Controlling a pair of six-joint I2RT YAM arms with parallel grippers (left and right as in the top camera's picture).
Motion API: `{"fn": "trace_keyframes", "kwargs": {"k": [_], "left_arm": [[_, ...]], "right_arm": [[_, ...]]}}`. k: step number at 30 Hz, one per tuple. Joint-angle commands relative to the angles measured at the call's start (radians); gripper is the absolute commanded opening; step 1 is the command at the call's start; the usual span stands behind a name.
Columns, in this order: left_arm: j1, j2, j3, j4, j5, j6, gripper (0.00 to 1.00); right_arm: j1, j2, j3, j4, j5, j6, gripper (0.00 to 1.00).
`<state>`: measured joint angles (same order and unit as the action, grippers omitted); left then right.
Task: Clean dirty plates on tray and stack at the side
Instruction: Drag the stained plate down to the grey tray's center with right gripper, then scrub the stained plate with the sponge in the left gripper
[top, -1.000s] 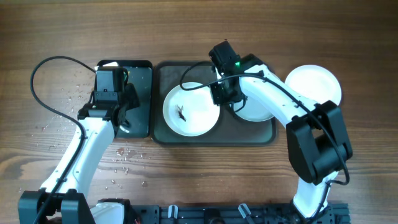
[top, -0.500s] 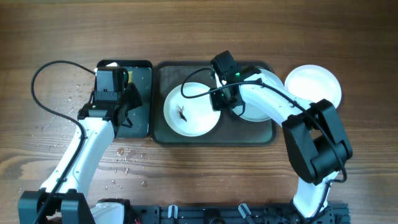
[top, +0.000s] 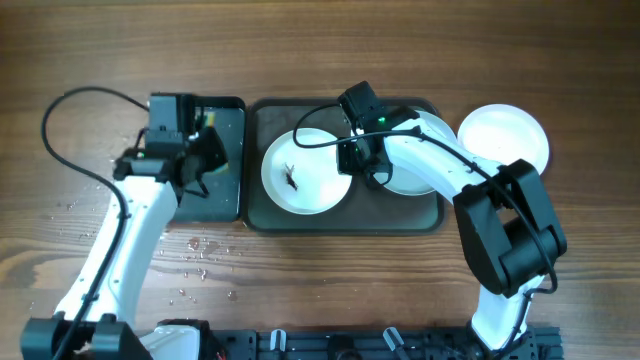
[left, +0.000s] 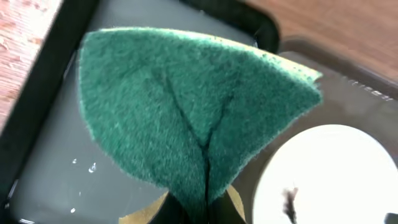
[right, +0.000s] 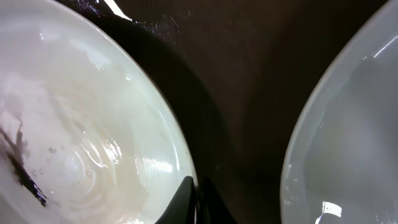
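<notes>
A white plate (top: 305, 172) with a dark smudge at its centre lies on the left half of the dark brown tray (top: 345, 218). My right gripper (top: 353, 162) is shut on that plate's right rim; in the right wrist view the black fingertips (right: 198, 199) pinch the edge of the dirty plate (right: 93, 124). A second plate (top: 418, 172) lies on the tray's right half, partly under my right arm. A third plate (top: 503, 135) sits on the table beside the tray. My left gripper (top: 203, 163) is shut on a green sponge (left: 193, 106) above the black tray (top: 222, 195).
The black tray (left: 43, 162) holds a film of water. Water drops speckle the wood in front of it (top: 200, 250). Cables loop from both arms. The arm bases stand along the table's near edge.
My right gripper has closed on the dirty plate's rim. My left arm has lifted and moved towards the far side with the sponge.
</notes>
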<state>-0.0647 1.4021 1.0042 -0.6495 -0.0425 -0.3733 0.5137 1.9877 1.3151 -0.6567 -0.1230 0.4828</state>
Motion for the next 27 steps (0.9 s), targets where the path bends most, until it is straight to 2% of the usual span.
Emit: {"fn": "trace_keyframes", "kwargs": {"k": [1,5,6,16,19,27], "left_arm": [[-0.003,0.006,0.107,-0.082,0.071,-0.009,0.04],[-0.011,0.051,0.115,-0.064,0.341,-0.005,0.04],[-0.019,0.063,0.115,-0.058,0.363,-0.006,0.04],[-0.213,0.231,0.114,-0.008,0.355,-0.059,0.04],[-0.24,0.276,0.114,-0.007,0.293,-0.103,0.04],[-0.254,0.377,0.114,0.018,0.217,-0.107,0.04]], "right_arm": [[-0.002,0.006,-0.014,0.002,-0.016,0.023,0.04],[-0.002,0.006,-0.014,0.006,-0.035,0.022,0.04],[-0.002,0.006,-0.014,0.006,-0.035,0.021,0.04],[-0.002,0.006,-0.014,0.005,-0.035,0.014,0.04],[-0.002,0.006,-0.014,0.005,-0.035,0.014,0.04],[-0.002,0.006,-0.014,0.005,-0.035,0.014,0.04]]}}
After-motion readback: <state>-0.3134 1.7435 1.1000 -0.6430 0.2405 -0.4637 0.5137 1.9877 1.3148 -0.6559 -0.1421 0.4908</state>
